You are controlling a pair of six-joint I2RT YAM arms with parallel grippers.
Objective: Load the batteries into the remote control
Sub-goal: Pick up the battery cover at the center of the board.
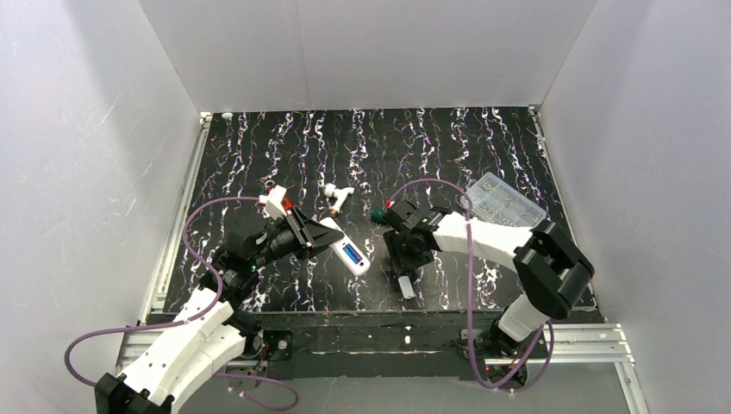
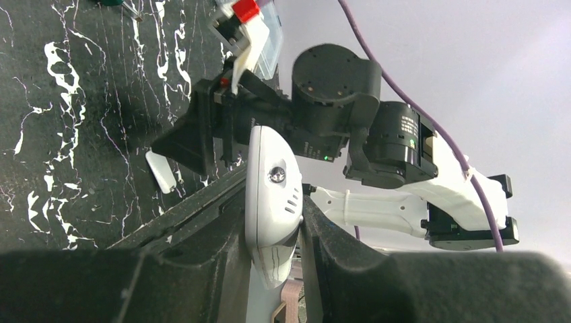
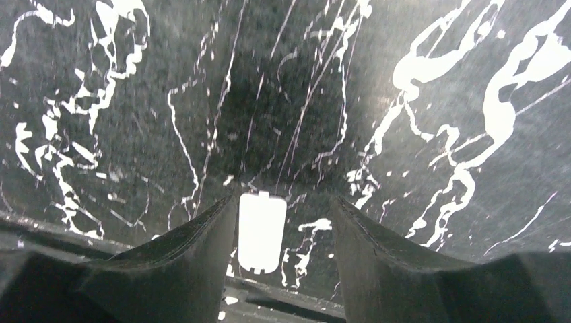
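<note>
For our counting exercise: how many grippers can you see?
2. The left gripper, left of centre, is shut on the remote control; the right gripper, right of centre, stands open over a small white cover. None seems hidden.

I can't read any text from here. My left wrist camera shows fine white print on the black joint housing (image 2: 406, 128) of the right arm (image 2: 404, 208), but it is too small and blurred to make out. The remote control (image 2: 271, 202) carries a blue display, a round silver part and short grey slits, which I can't read as letters or numbers.
</note>
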